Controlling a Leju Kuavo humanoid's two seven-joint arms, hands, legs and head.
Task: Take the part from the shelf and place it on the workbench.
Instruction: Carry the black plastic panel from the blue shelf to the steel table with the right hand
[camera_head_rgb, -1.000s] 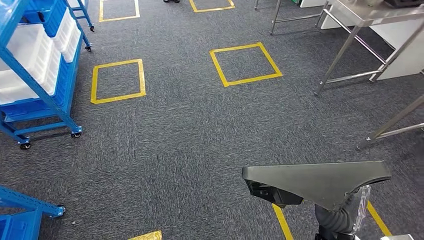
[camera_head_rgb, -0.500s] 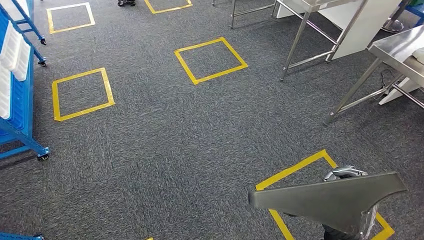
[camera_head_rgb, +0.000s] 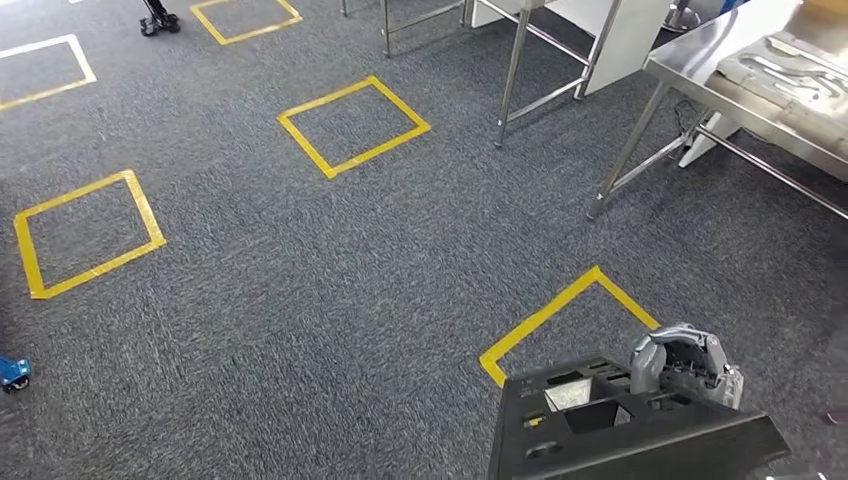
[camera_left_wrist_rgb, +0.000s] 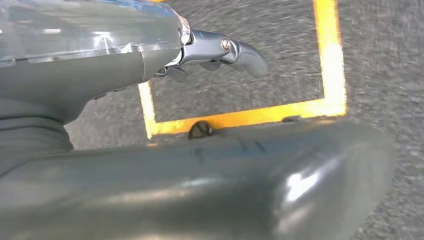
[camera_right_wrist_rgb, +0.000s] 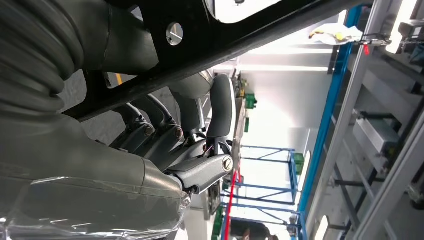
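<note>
**A:** How will the black moulded part (camera_head_rgb: 620, 430) handle?

**B:** Stiff, I'd judge; a broad ribbed plastic panel with cut-outs, probably light for its spread but awkward (long overhang to either side of the fingers); smooth and glossy on its outer face, so likely slippery there.

**A:** Where is it now?

**B:** Carried low in front of the body, above the grey carpet (camera_head_rgb: 300, 280); the right hand (camera_head_rgb: 685, 365) has its fingers curled over the far edge, clamped on the ribbed frame; the right wrist view shows fingers (camera_right_wrist_rgb: 220, 107) hooked round a black bar of it.

**A:** And the left hand (camera_left_wrist_rgb: 220, 50)?

**B:** Beside the part's smooth curved face; a finger juts past it, but whether the hand grips I cannot tell.

**A:** Best hold?

**B:** The ribbed edges and openings, not the glossy skin; the steel workbench (camera_head_rgb: 720, 75) stands well beyond the fingers, a yellow tape square (camera_head_rgb: 560, 315) just past them.
</note>
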